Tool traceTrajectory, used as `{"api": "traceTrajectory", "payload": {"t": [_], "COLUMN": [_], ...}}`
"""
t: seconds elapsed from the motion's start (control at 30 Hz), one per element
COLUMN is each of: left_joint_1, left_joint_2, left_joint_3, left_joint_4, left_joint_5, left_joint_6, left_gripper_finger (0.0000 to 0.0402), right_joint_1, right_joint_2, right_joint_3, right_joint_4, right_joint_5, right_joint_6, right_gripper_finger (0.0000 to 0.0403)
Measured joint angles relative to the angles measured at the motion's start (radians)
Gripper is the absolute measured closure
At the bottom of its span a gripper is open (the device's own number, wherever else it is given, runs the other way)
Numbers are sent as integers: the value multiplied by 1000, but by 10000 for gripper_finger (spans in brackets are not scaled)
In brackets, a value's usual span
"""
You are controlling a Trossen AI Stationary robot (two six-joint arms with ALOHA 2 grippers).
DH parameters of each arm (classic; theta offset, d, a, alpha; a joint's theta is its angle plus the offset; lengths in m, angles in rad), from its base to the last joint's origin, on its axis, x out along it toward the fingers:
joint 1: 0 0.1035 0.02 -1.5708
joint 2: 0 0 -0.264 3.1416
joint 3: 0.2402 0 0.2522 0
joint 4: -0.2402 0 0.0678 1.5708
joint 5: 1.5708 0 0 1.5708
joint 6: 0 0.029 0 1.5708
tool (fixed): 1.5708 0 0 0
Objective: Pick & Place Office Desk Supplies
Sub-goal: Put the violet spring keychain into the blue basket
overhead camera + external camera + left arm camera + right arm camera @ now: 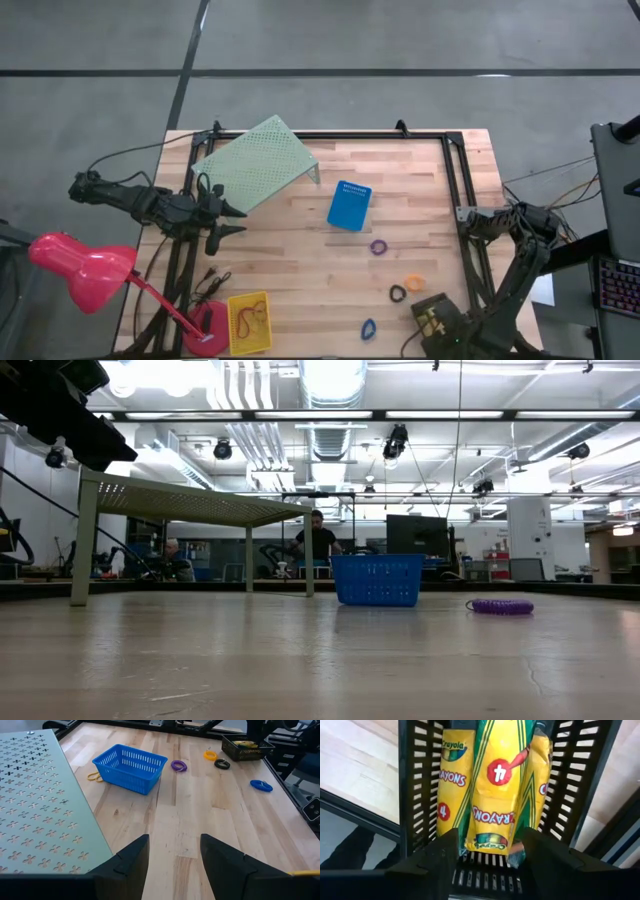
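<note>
Three yellow crayon packs [492, 785] lie in the black bin [415, 780] at the table's near right. My right gripper [490, 865] points down over that bin, open, its fingers either side of the top pack's end without touching it. Purple [378, 246], orange [414, 283], black [398, 293] and blue [368, 328] rings lie flat on the wood near the bin. A yellow rubber band [94, 776] lies beside the blue bin [349, 205]. My left gripper [175, 855] waits open above the table's left side, next to the green riser [262, 163].
A yellow bin [249, 322] with rubber bands sits at the near left beside a pink desk lamp [80, 268]. The riser stands on legs at the far left. A dark frame [455, 180] runs along the table's edges. People sit in the room beyond the table.
</note>
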Motion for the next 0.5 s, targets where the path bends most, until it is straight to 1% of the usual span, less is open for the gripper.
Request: {"api": "traceTrajectory", "payload": {"t": [0.17, 0.33, 0.5], "left_joint_1": [0, 0, 0], "left_joint_2": [0, 0, 0], "left_joint_3": [0, 0, 0], "left_joint_4": [0, -1, -3], "left_joint_5": [0, 0, 0], "left_joint_6": [0, 0, 0], "left_gripper_finger": [219, 219, 219], "right_joint_1": [0, -1, -1], "right_joint_2": [0, -20, -99], "right_joint_3": [0, 2, 39], "right_joint_4": [0, -4, -83], "right_joint_5": [0, 2, 91], "right_joint_6": [-5, -8, -18], "right_gripper_finger": [168, 165, 163]}}
